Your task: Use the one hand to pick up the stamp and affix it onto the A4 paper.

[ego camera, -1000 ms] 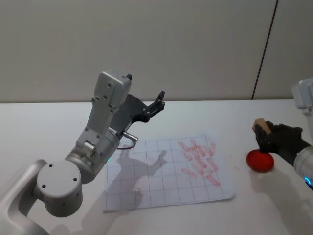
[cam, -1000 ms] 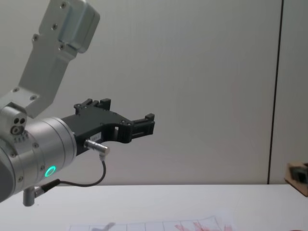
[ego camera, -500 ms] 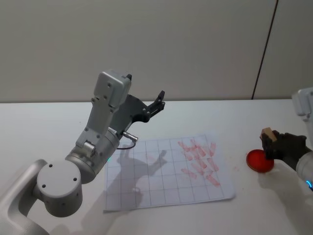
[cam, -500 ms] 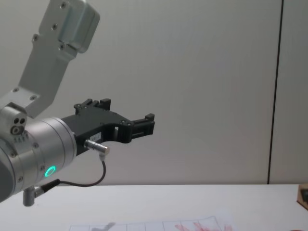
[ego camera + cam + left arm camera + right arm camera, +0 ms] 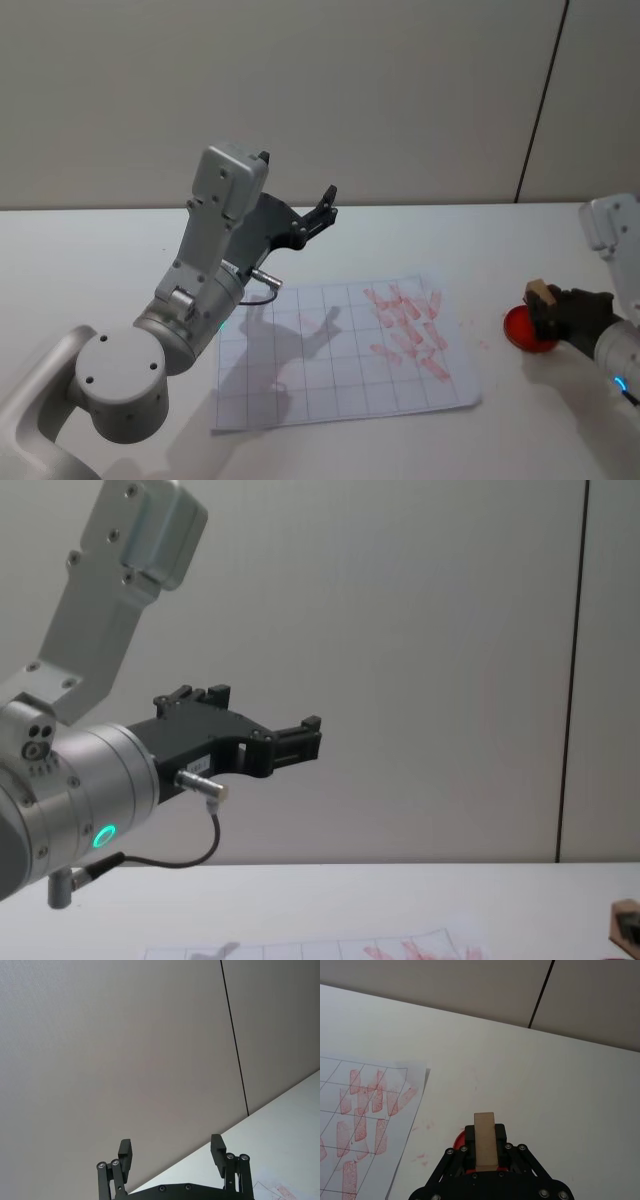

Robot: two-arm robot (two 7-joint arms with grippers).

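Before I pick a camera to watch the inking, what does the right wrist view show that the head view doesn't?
Only the right wrist view shows how the right end effector clamps the stamp from both sides. Only the head view shows the raised left end effector and the A4 paper's blank squares. Both show the stamp over the red ink pad and the paper's red marks.

Left black two-fingered claw [image 5: 171, 1152] is pointing up at a plain pale grey wall [image 5: 125, 1050], its fingers [image 5: 125, 1152] standing well apart with nothing between them. A thin dark vertical seam [image 5: 235, 1040] is running down the wall. White desk [image 5: 290, 1125] is showing beyond; corner of white gridded paper with red marks [image 5: 280, 1191] lying on it.
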